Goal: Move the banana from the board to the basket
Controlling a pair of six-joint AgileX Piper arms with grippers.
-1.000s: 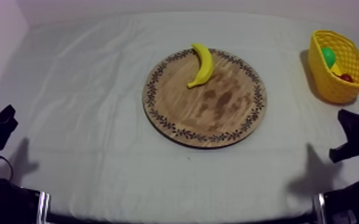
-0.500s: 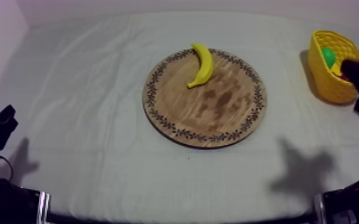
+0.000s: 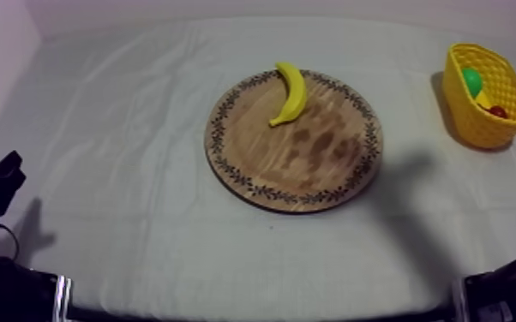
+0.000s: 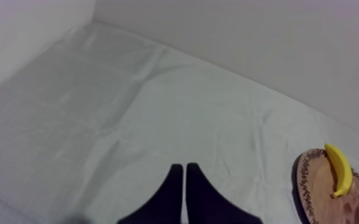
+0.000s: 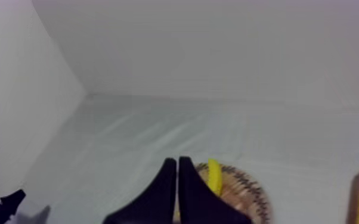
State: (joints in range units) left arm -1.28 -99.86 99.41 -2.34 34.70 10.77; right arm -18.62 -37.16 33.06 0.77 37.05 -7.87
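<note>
The right claw (image 5: pixel 178 159) has its two fingers pressed together in a narrow wedge, holding nothing. Seen from its own camera, the tips aim over and past the banana (image 5: pixel 215 176), which lies well below them on the board (image 5: pixel 247 196). How high the claw hangs over the board is hard to judge from here; it looks well above it.

That is the change. A second ago this claw sat low at the right of the table, and half a second ago it had lifted beside the basket (image 3: pixel 484 120). Now it has swung in towards the board, and a broad soft shadow lies on the cloth (image 3: pixel 124 128) just right of the board's edge. I take this as the start of the reach: no contact yet, and the fingers would have to part before coming down across the banana.

The banana has not moved. It rests at the board's far rim, one end lapping over the patterned edge. The basket stands well apart at the far right, with a small red fruit (image 3: pixel 499 111) and a green thing (image 3: pixel 472 80), perhaps the pear, inside.

The left claw (image 4: pixel 185 167) stays low at its side, fingers together on nothing.
</note>
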